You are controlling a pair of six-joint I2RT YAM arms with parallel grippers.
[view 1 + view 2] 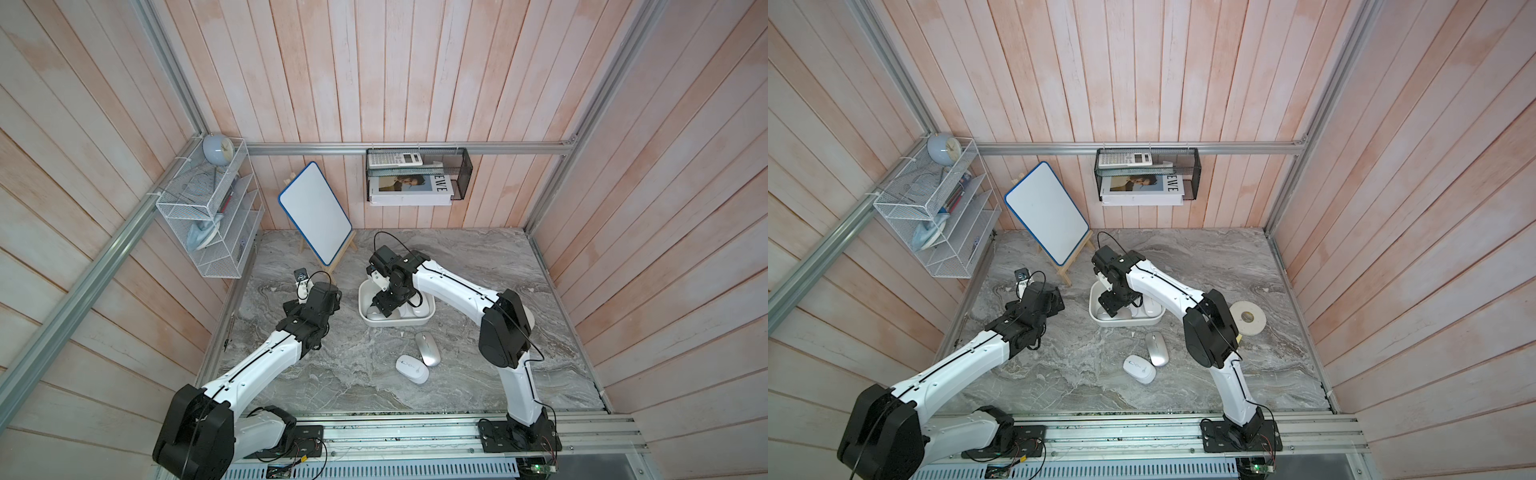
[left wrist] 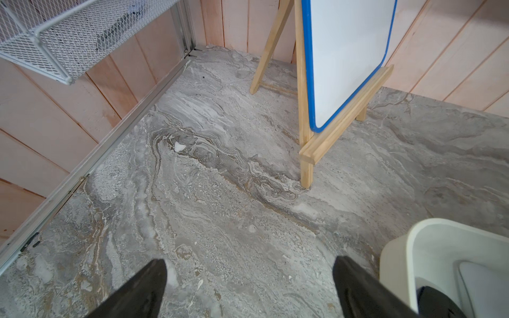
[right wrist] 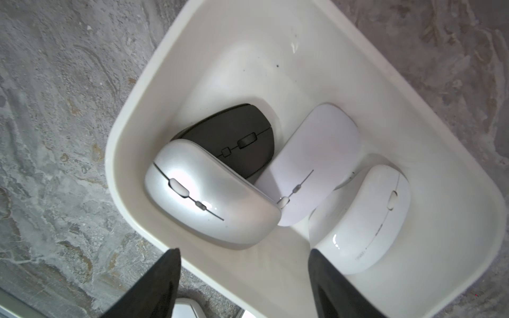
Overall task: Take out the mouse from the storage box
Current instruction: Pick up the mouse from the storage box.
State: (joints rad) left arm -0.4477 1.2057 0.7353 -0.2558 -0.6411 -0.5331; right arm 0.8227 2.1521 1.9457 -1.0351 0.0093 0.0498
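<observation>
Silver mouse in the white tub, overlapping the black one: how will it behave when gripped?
The silver mouse looks glossy and domed, so a pinch may slip off its shell. It lies partly over the black mouse, so it will probably rock or slide when touched. It seems a rigid shell, likely light.

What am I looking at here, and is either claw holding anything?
Two robot arms with two-fingered grippers share a marble table. The wide pictures look down from overhead; the other two come from a camera on each wrist. The right gripper hangs open above the storage box, where four mice lie: silver mouse, black mouse, flat white mouse, rounded white mouse. A grey mouse and a patterned white mouse lie on the table. The left gripper is open too. Nothing is held.
</observation>
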